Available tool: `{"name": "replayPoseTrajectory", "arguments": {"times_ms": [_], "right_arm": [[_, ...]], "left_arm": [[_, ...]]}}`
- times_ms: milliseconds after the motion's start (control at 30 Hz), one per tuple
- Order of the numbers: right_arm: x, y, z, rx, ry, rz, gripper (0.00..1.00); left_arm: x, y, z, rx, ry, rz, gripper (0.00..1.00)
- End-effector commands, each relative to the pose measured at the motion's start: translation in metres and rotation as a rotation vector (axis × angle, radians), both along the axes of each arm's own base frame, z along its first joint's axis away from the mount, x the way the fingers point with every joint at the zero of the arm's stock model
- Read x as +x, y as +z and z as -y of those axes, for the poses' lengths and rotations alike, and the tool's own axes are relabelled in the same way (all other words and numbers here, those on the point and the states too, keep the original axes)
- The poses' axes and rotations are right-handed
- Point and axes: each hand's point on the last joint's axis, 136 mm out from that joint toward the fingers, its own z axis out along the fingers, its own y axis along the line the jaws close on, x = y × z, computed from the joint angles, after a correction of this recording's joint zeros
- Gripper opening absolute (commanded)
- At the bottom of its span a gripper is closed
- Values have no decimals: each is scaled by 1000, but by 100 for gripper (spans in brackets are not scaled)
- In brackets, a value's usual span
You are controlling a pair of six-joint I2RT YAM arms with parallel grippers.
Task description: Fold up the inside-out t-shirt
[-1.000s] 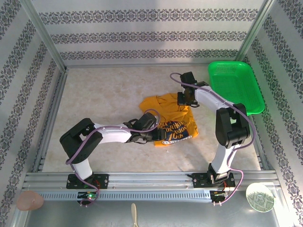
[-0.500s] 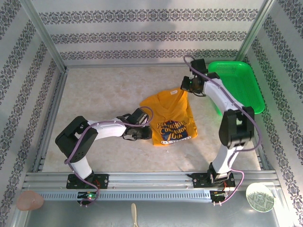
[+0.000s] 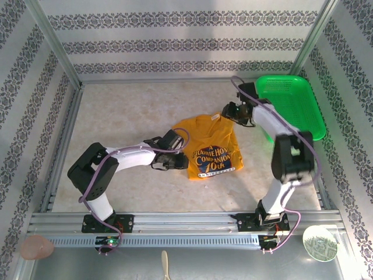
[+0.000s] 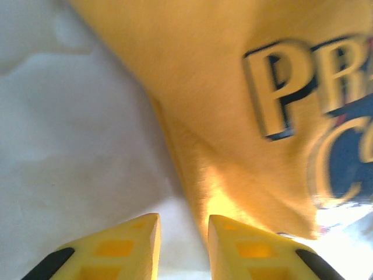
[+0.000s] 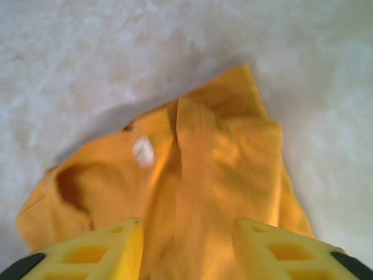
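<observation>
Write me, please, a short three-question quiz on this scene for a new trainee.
1. Where on the table does the green basket stand? A: far right corner. B: far left corner. C: centre of the near edge.
2. Which gripper is above the t-shirt's collar end, near the white label?
3. True or false: the t-shirt lies inside the green basket.

Key
1. A.
2. The right gripper, jaws open.
3. False: it lies spread on the table, apart from the basket.
</observation>
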Motion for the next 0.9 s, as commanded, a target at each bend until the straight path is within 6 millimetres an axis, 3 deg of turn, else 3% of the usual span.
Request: {"name": "replayPoseTrajectory", "arguments": {"times_ms": [0, 100, 167, 267, 333, 467, 633, 733, 867], "right_arm": [[-45, 5, 4, 5, -41, 25, 38], [-87, -25, 2, 28, -70, -28, 29], [-107, -45, 1, 38, -93, -60, 25], [-128, -71, -3, 49, -115, -115, 24], [-139, -86, -4, 19, -122, -153, 25], [-163, -110, -6, 6, -148, -231, 25], [-201, -130, -18, -3, -157, -296, 27], [-220, -132, -29, 4, -162, -277, 28], [-229, -126, -23, -9, -185, -224, 28]], "left_arm": [[23, 60, 10, -98, 32, 96, 31], [37, 85, 27, -183, 45, 128, 33], [42, 90, 40, -241, 52, 117, 34], [44, 85, 53, -295, 61, 81, 34], [44, 79, 52, -285, 73, 77, 34], [47, 76, 30, -256, 149, 99, 34], [61, 82, -21, -234, 312, 125, 35], [73, 92, -46, -207, 351, 162, 40], [95, 106, -53, -116, 275, 218, 48]]}}
